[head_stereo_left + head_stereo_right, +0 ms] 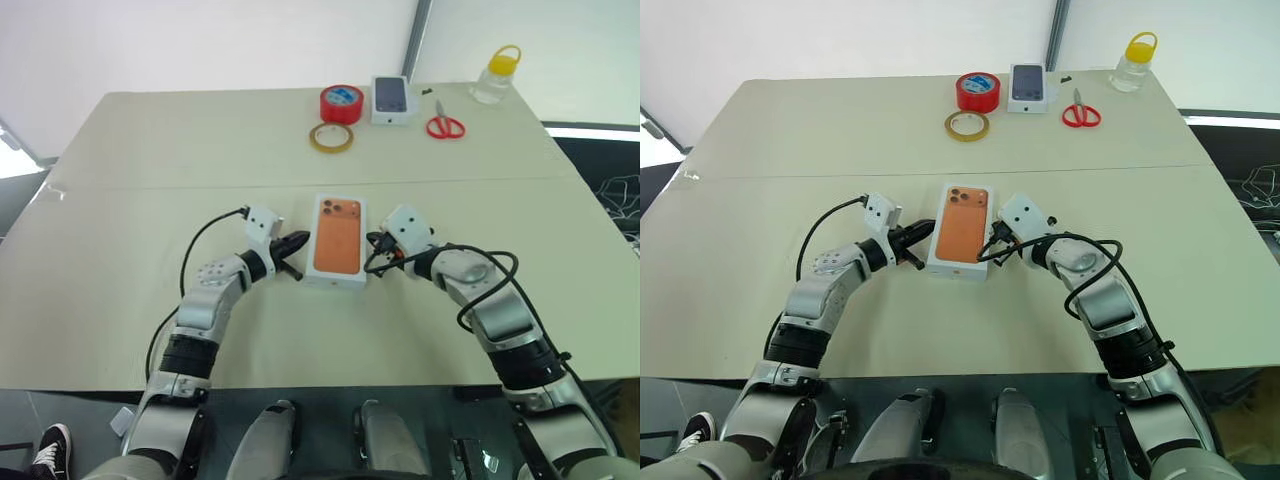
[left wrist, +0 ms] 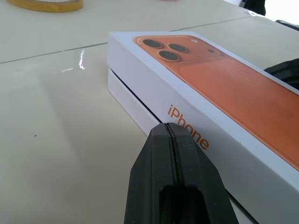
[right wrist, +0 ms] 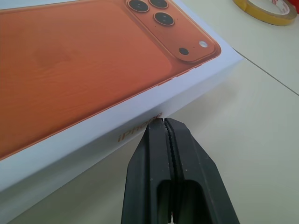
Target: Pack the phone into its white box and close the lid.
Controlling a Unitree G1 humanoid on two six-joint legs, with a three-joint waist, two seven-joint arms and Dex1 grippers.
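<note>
One lid (image 1: 337, 240) sits on one white box (image 2: 128, 99), flanked by two closed, empty grippers, left (image 1: 297, 243) and right (image 1: 375, 243), with two tape rolls far behind.

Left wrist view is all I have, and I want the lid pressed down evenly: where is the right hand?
Observer: The right hand is shut, with its tips at the opposite long side of the lid, facing the shut left hand.
Operator: On my side a strip of the white box shows under the lid. Same over there?
Observer: No. In the right wrist view the lid's wall runs down to the table, with no strip showing.
Operator: Anything nearby in the way?
Observer: No. The red tape roll and the scissors lie near the far edge.
</note>
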